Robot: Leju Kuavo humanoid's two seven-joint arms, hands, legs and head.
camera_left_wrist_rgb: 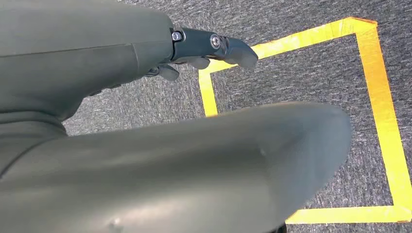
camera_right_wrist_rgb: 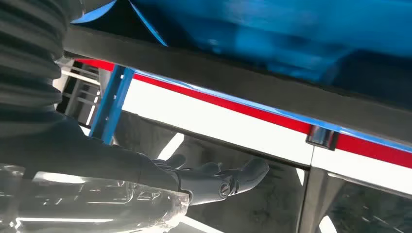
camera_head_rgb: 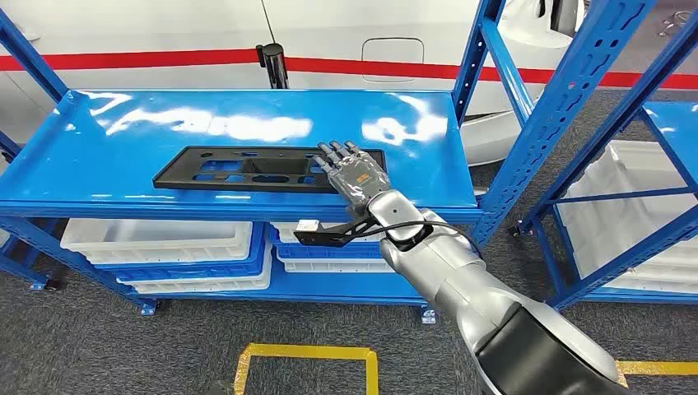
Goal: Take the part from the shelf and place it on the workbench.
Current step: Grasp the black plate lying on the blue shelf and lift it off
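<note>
A long black plastic part (camera_head_rgb: 247,169) with several cut-outs lies flat on the top of the blue shelf (camera_head_rgb: 123,140). My right hand (camera_head_rgb: 355,173) reaches over the part's right end, palm down, fingers stretched out and slightly spread, gripping nothing. In the right wrist view the part's dark edge (camera_right_wrist_rgb: 233,82) runs across close to the extended fingers (camera_right_wrist_rgb: 214,177), with a gap between them. My left hand (camera_left_wrist_rgb: 209,46) hangs beside my body over the grey carpet, holding nothing.
White bins (camera_head_rgb: 156,239) sit on the lower level under the shelf top. A second blue rack (camera_head_rgb: 576,107) with a white bin (camera_head_rgb: 625,197) stands to the right. A yellow tape square (camera_head_rgb: 304,354) marks the floor. A white panel with a red stripe (camera_head_rgb: 165,58) stands behind.
</note>
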